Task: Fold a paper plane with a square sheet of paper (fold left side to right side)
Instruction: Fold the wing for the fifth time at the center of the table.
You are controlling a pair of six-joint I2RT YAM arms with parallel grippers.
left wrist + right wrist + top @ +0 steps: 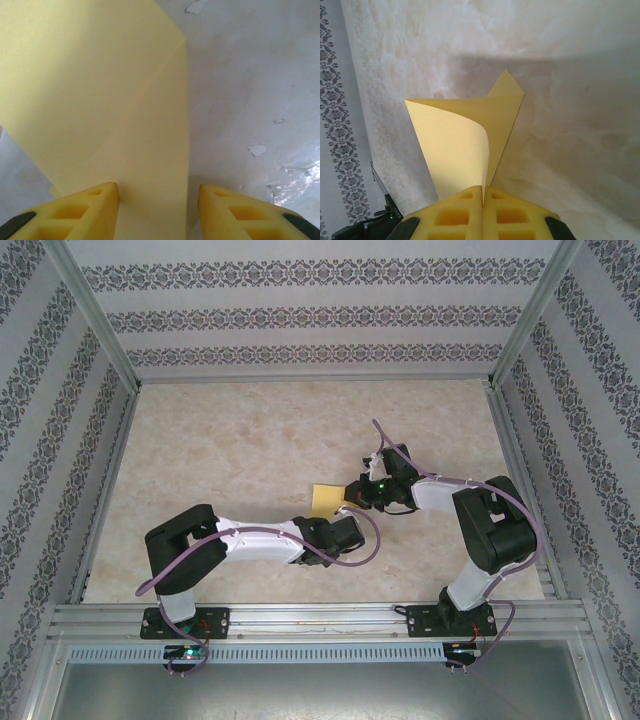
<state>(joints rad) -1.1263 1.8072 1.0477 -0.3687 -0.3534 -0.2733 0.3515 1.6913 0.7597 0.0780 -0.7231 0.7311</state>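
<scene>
Paper [465, 135], partly hidden overhead, is pinched in the right gripper [482, 192], left gripper [159, 192] spread astride it.

The folded sheet of paper [325, 500] lies on the table [230, 440]. The right gripper [482, 194] meets its right edge (pinching it), and the left gripper [159, 192] straddles its near end.

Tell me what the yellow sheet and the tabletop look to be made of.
Yellow sheet: thin matte paper, judging by its soft curl and sharp crease. Tabletop: probably a glossy marble-patterned laminate or film, given glare and chipped patches; which one is unclear.
</scene>
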